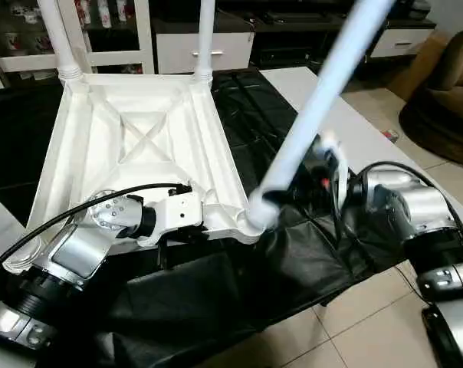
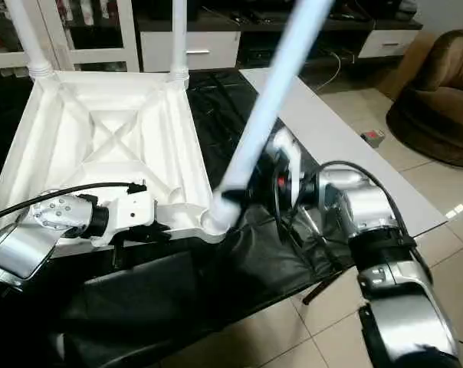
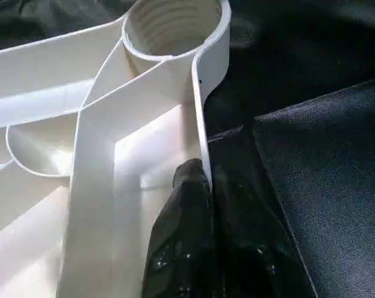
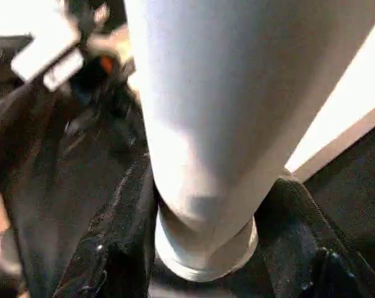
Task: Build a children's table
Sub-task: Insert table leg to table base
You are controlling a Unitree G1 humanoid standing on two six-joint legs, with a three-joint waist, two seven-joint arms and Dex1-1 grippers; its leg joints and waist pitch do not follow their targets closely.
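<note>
Tabletop [image 1: 139,146] upside down on black sheet [image 1: 239,291], two legs [image 1: 206,38] upright in far sockets. Left gripper [image 3: 203,186] pinched shut on near rim, just below an empty threaded socket [image 3: 175,25] seen up close by left wrist. Right gripper [image 4: 206,236] clamped around fourth leg [image 2: 262,107], tilted, foot at near right corner socket [image 1: 256,218]

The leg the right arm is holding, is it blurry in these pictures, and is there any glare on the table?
Left eye view: the held leg is smeared and soft, while the tabletop stays sharp. Right wrist view: the leg is close and out of focus. Left wrist view: bright glare on the tabletop's ribs beside the left gripper.
</note>
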